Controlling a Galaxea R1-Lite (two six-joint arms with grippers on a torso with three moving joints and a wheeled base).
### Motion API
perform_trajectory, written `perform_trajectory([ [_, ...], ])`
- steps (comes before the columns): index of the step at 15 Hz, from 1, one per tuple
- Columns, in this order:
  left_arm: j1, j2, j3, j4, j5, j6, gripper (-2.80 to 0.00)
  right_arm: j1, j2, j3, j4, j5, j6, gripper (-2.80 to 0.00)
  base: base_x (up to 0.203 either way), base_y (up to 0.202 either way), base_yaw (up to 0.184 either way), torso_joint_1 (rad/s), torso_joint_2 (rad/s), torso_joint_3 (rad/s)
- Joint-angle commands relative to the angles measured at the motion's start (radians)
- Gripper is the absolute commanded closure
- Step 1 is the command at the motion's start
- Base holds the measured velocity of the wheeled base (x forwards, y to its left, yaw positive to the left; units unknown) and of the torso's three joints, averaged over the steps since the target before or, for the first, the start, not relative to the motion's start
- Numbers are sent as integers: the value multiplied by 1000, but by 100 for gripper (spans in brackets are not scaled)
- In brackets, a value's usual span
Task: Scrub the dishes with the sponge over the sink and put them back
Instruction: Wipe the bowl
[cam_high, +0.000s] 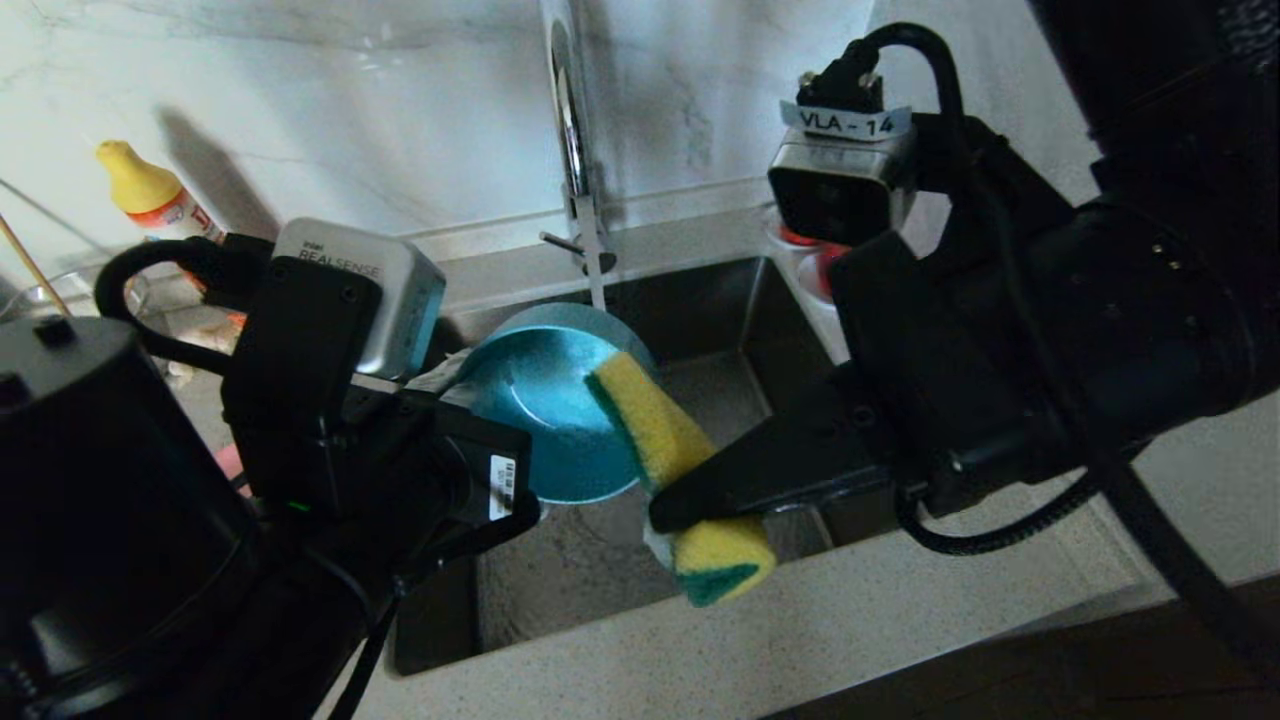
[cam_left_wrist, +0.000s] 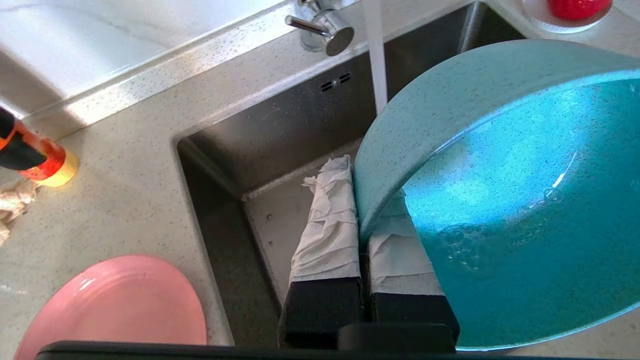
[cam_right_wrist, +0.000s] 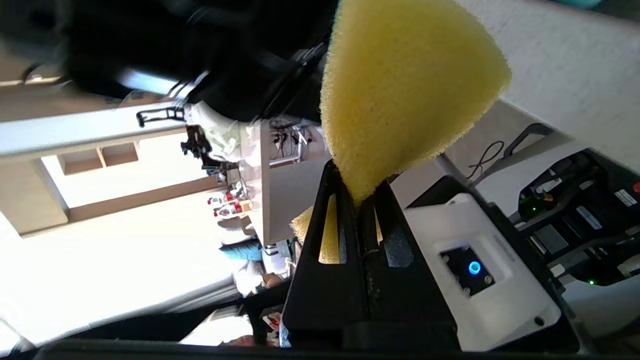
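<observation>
Right gripper (cam_high: 672, 512) is clamped on the yellow sponge (cam_high: 655, 425), and we see the sponge's upper end held clear of the teal-blue bowl (cam_high: 545, 400) just beyond its fingertips. Left gripper (cam_left_wrist: 364, 220) pinches that bowl's rim between its white-wrapped fingers (cam_left_wrist: 327, 225), holding it tilted over the sink (cam_left_wrist: 280, 125), with tap water (cam_left_wrist: 376, 55) running down behind the bowl. We spot the pink plate (cam_left_wrist: 115, 305) on the counter beside the left gripper.

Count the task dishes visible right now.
2. The teal bowl is clamped by the left gripper over the sink; the pink plate lies on the counter beside the sink. A wooden chopstick is visible, standing in a glass bowl on the counter.
</observation>
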Motion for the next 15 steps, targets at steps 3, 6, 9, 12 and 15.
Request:
perform_trajectory([
  [3, 29, 8, 20, -3, 7, -25, 0, 8, -116, 17, 29, 0, 4, 0, 0, 0, 0, 0, 0, 0],
  [6, 82, 16, 60, -2, -1, -58, 0, -1, -183, 36, 31, -26, 4, 0, 0, 0, 0, 0, 0, 0],
  [9, 101, 25, 91, 2, -3, -103, 0, -46, -213, 63, 30, -41, 2, 0, 0, 0, 0, 0, 0, 0],
  [12, 118, 54, 136, 7, -11, -153, 0, -89, -227, 118, 20, -43, -2, 0, 0, 0, 0, 0, 0, 0],
  [15, 176, 114, 139, 19, -51, -194, 0, -103, -245, 143, 18, -43, -5, 0, 0, 0, 0, 0, 0, 0],
])
